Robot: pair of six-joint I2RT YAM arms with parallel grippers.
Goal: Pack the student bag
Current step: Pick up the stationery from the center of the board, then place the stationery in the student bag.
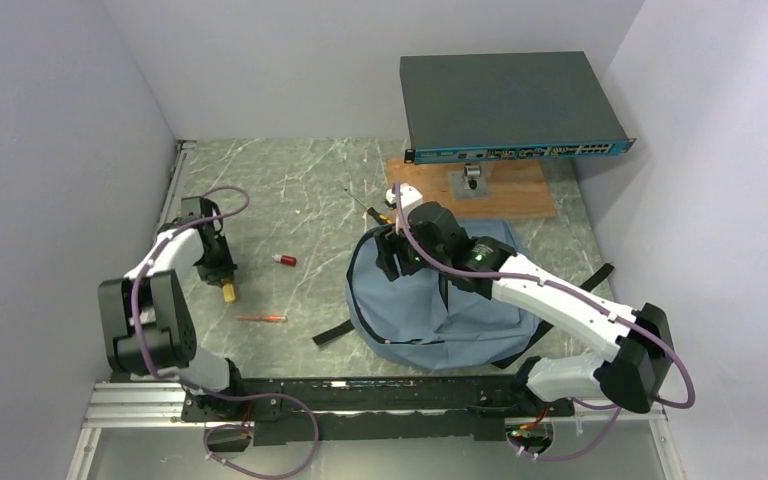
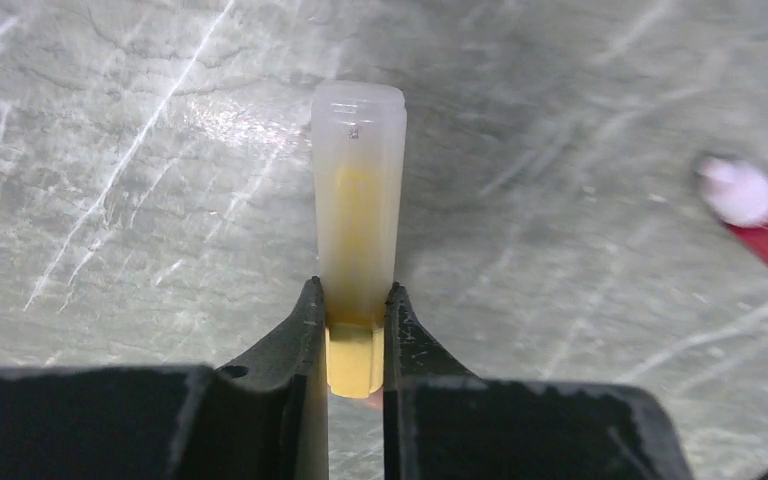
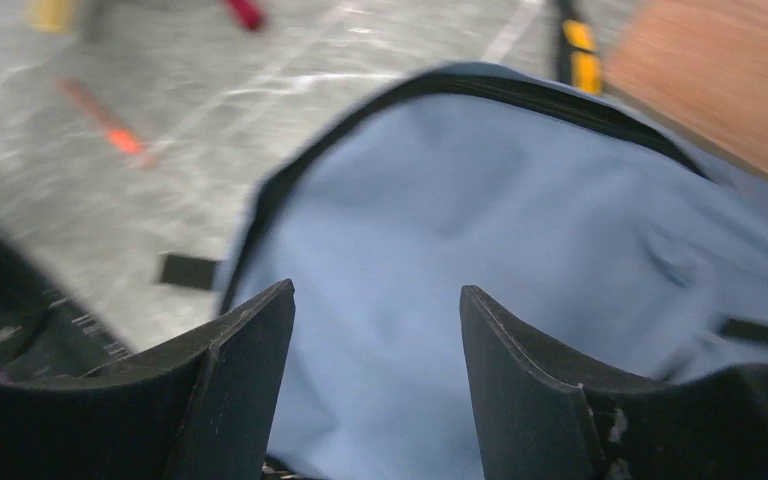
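The student bag (image 1: 430,310), soft blue-grey fabric with black straps, lies right of centre on the marble table. My right gripper (image 1: 396,256) hovers over the bag's far left edge. In the right wrist view its jaws stand open (image 3: 377,300) with only bag fabric (image 3: 480,220) below them. At the left, my left gripper (image 1: 222,276) is down at the table, shut on a yellow stick with a translucent cap (image 2: 358,210). Both fingers press the stick's yellow end (image 2: 355,300), and the capped end points away from the gripper.
A small red tube with a white cap (image 1: 283,260) (image 2: 760,215) and an orange pen (image 1: 262,318) (image 3: 105,120) lie between the arms. A wooden board (image 1: 505,188) and a raised grey box (image 1: 505,100) stand at the back right. Walls close in on both sides.
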